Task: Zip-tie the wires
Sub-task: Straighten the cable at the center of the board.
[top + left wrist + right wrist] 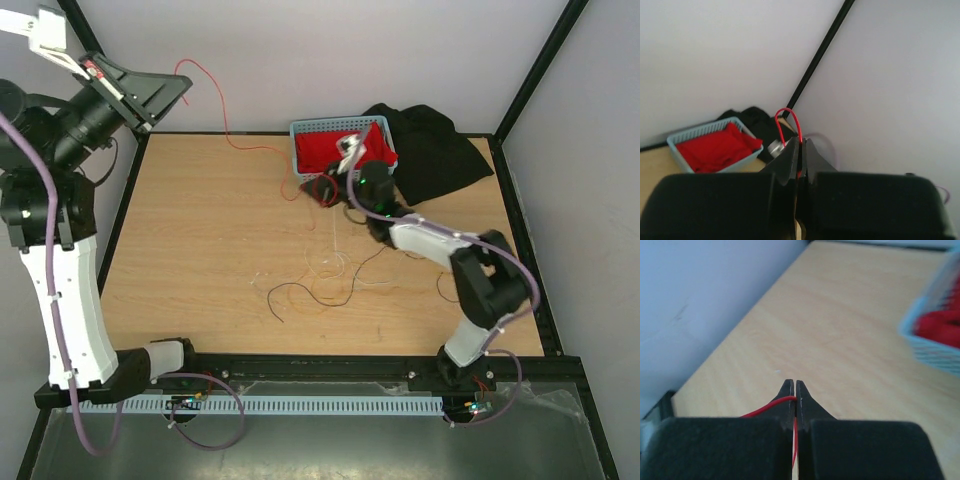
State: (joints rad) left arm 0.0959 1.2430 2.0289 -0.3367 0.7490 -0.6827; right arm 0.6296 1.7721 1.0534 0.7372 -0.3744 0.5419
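Pinching one end of the red wire (785, 109) with jaws fully closed, the left gripper (801, 145) hangs high; the strand runs down and to its right. The right gripper (795, 387), just beside the basket (310, 128), is clamped tight on the same strand. The remaining wires (300, 285) lie loose on the table (200, 250), back towards that hand's base, so the right arm is likely nearer. No zip tie is discernible.
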